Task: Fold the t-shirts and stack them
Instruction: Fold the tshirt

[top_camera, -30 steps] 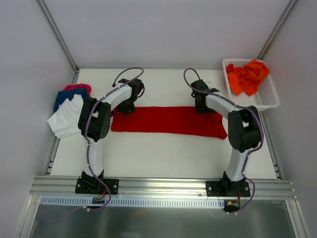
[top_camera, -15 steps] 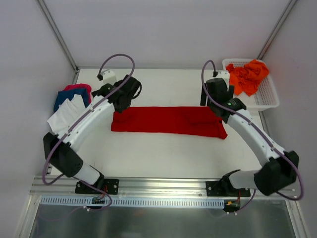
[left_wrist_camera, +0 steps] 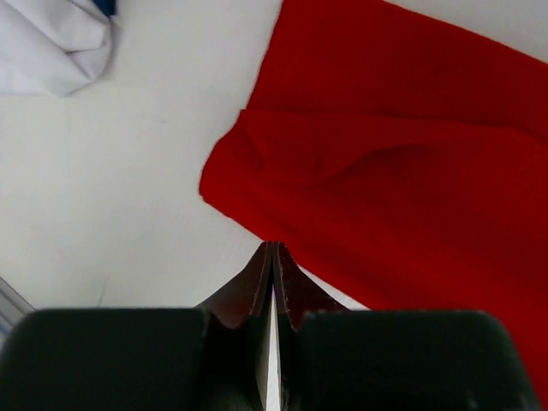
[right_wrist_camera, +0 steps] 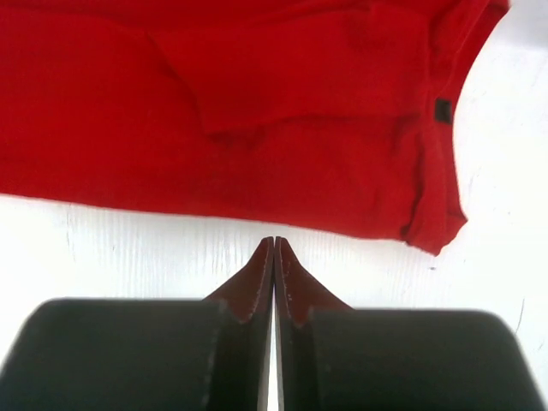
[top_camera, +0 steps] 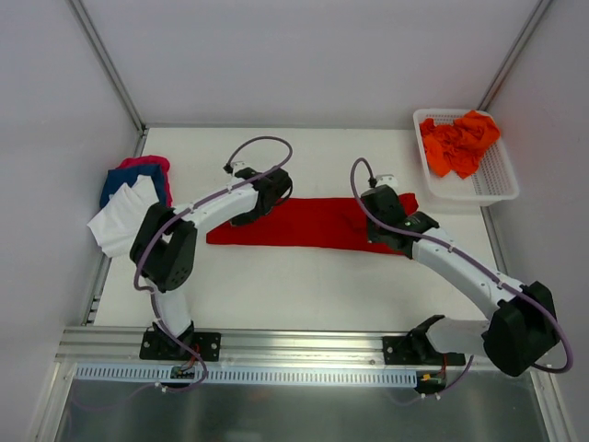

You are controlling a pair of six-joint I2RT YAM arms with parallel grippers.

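Note:
A deep red t-shirt (top_camera: 313,223) lies folded into a long strip across the middle of the table. My left gripper (top_camera: 244,217) hovers by its left end. In the left wrist view that gripper (left_wrist_camera: 272,245) is shut, with its tips right at the edge of the red cloth (left_wrist_camera: 402,171) and nothing between them. My right gripper (top_camera: 385,241) is over the strip's right part. The right wrist view shows it (right_wrist_camera: 274,239) shut and empty above bare table, just short of the shirt's (right_wrist_camera: 282,103) near hem. Orange t-shirts (top_camera: 456,143) lie heaped in the basket.
The white mesh basket (top_camera: 502,184) stands at the back right corner. At the left edge a white shirt (top_camera: 124,221) lies on a blue one (top_camera: 118,181) and a pink one (top_camera: 147,164). Grey walls enclose the table on three sides.
Both arms left the shirt's far corners, lifted, and swung inward over the red strip. Both grippers went from open to shut. The red shirt lies about as before.

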